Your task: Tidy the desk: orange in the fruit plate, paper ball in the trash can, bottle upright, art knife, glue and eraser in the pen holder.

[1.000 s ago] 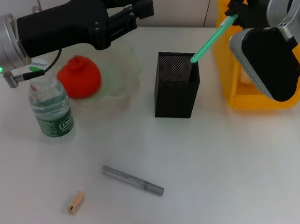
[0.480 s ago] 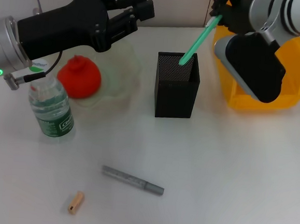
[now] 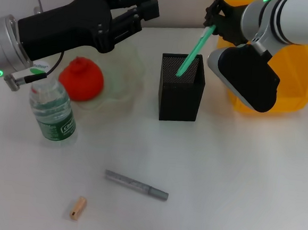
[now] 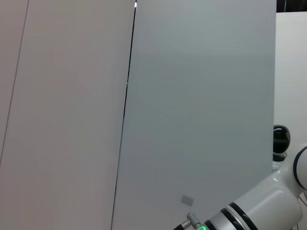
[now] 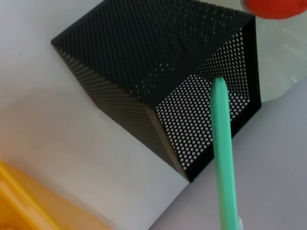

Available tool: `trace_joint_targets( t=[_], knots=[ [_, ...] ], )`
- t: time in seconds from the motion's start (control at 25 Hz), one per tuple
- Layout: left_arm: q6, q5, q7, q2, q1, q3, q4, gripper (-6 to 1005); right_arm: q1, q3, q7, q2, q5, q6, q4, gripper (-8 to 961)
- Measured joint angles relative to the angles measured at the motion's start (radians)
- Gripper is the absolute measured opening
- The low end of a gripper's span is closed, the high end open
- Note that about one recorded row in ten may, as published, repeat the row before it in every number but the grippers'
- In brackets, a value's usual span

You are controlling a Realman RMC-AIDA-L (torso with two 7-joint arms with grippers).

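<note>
Head view. The right hand [image 3: 214,19], at upper right of the frame, is clenched on the top end of a long green stick [image 3: 192,52], which slants down with its lower tip just inside the mouth of the tall square black mesh pen holder [image 3: 181,93] at centre. The stick is tilted; if let go at this angle it may lever over the rim, or tip the light holder. The bright yellow plastic trash can [image 3: 295,78] sits behind the right arm; its contents are hidden. At upper left, the squat red-orange orange [image 3: 81,78] lies in the pale green glass fruit plate [image 3: 125,81]. The left hand [image 3: 131,8] hangs above them, fingers spread, grasping nothing. The clear, green-labelled bottle [image 3: 52,110] stands upright at left. A grey stick [image 3: 136,185] and the tan eraser stub [image 3: 77,207] lie on the white surface at lower left.

Left wrist view. Only wall panels and part of a white arm.

Right wrist view. The stick's tip sits inside the holder's opening, close to one wall; nothing else shows inside.
</note>
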Motion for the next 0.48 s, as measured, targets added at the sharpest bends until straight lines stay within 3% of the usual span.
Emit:
trace_joint_targets(
  t=[0.48],
  knots=[
    [0.005,-0.002,0.015,0.0,0.006,-0.001,-0.009,343,0.019,-0.031,-0.006,0.001,-0.001,0.039,0.05,216]
  ],
)
